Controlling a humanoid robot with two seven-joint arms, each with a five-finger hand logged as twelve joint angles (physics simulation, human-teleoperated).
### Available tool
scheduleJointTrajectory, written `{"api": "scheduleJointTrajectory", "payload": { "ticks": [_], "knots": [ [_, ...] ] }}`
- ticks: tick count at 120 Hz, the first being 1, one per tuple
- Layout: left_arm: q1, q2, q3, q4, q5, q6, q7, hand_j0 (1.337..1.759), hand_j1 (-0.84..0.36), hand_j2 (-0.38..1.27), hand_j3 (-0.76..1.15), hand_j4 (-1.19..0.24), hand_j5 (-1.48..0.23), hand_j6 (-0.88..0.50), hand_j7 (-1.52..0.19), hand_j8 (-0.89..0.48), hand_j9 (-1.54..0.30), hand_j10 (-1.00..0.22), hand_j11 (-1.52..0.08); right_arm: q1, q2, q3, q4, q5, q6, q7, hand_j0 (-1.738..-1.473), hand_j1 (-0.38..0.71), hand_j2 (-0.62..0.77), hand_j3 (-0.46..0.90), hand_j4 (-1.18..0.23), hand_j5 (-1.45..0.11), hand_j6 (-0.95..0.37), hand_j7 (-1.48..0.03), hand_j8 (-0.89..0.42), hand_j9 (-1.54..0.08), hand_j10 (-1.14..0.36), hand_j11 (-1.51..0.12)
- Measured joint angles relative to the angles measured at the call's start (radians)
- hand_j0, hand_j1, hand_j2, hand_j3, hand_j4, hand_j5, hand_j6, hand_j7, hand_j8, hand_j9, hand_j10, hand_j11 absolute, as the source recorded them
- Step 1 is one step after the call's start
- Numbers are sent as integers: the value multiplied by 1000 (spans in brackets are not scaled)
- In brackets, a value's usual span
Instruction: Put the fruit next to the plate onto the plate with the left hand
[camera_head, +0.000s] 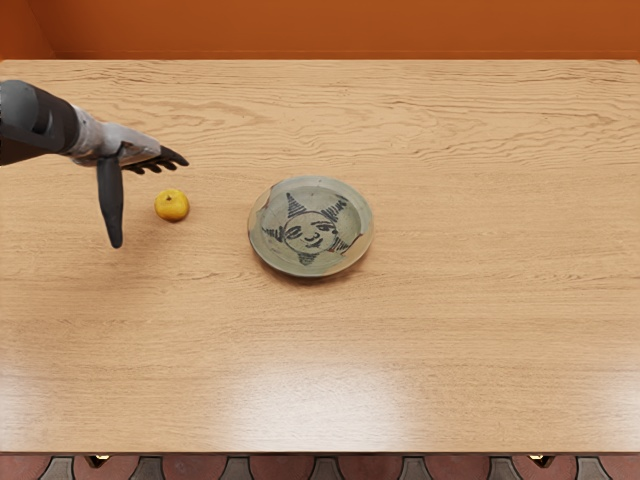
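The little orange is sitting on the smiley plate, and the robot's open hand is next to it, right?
Not quite. The head view shows the orange lying on the table, to the left of the smiley plate, not on it. The rest is right: the left hand is open and next to the orange.

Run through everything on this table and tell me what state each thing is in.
Left hand: open, holding nothing.
Fruit: on the table, left of the plate, touching neither plate nor hand.
Plate: flat on the table, nothing on it.
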Motion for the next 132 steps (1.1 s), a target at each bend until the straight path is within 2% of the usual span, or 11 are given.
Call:
{"api": "scheduleJointTrajectory", "payload": {
  "ticks": [34,44,78,99,110,132],
  "knots": [
    [-66,-88,200,-64,4,328,0,1658,349,0,0,-3,0,-4,0,-3,0,-2,0,0,0,0,0,0,0,0,-1658,-314,-6,0,-30,-38,-30,-38,-30,-38,-29,-38],
    [-113,-114,278,-81,-61,405,0,1658,349,1,0,-2,0,-3,0,-3,0,-2,0,0,0,0,0,0,0,0,-1658,-314,-6,0,-30,-38,-30,-38,-30,-38,-30,-38],
    [-113,-222,445,-91,-139,636,23,1658,349,1,0,-2,0,-2,0,-2,0,-1,0,0,0,0,0,0,0,0,-1658,-314,-6,0,-30,-38,-30,-38,-30,-38,-30,-38],
    [-104,-301,491,-64,-144,722,45,1658,349,1,0,-1,0,-2,0,-2,0,-1,0,0,0,0,0,0,0,0,-1658,-314,-6,0,-30,-38,-30,-38,-30,-38,-30,-38],
    [-94,-307,504,-43,-144,744,48,1658,349,1,0,-1,0,-2,0,-2,0,-1,0,0,0,0,0,0,0,0,-1658,-314,-6,0,-30,-38,-30,-38,-30,-38,-30,-38],
    [-13,-378,511,53,-100,775,48,1658,342,2,0,-8,-8,-8,-8,-8,-8,-7,-8,0,0,0,0,0,0,0,-1658,-314,-6,0,-30,-38,-30,-38,-30,-38,-29,-38]
  ]
}}
